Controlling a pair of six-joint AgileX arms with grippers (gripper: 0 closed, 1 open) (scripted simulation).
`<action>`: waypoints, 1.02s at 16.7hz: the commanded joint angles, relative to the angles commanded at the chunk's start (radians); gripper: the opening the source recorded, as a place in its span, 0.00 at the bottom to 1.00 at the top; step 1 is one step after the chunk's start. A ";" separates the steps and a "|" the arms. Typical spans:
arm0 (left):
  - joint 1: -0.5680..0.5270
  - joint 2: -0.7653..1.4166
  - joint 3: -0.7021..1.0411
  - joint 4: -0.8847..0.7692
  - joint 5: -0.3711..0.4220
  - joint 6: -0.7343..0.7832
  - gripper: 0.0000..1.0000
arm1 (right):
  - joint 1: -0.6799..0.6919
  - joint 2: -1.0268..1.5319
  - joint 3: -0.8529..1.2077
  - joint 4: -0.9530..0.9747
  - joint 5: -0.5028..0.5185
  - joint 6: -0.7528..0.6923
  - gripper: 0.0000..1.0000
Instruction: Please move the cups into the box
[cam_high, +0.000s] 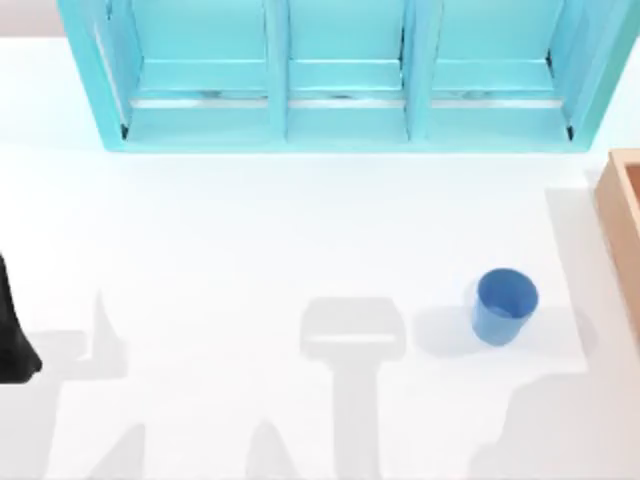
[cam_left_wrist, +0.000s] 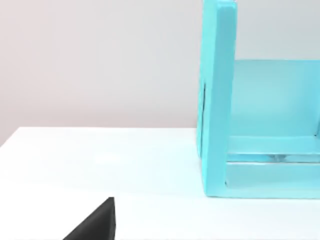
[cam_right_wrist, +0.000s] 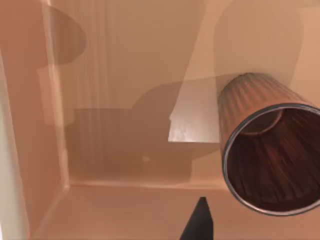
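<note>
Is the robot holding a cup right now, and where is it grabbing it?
It cannot be told. The ribbed reddish-brown cup is over the tan wooden box by the right gripper's fingertip, but no grip shows.

White table with turquoise 3-bay shelf unit before a pale grey wall

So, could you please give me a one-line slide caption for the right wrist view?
Right wrist view: the reddish-brown ribbed cup inside the tan box, a dark fingertip beside it.
</note>
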 joint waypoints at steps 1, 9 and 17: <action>0.000 0.000 0.000 0.000 0.000 0.000 1.00 | 0.000 0.000 0.000 0.000 0.000 0.000 0.83; 0.000 0.000 0.000 0.000 0.000 0.000 1.00 | 0.000 0.000 0.000 0.000 0.000 0.000 1.00; 0.000 0.000 0.000 0.000 0.000 0.000 1.00 | 0.000 0.011 0.098 -0.093 0.000 -0.006 1.00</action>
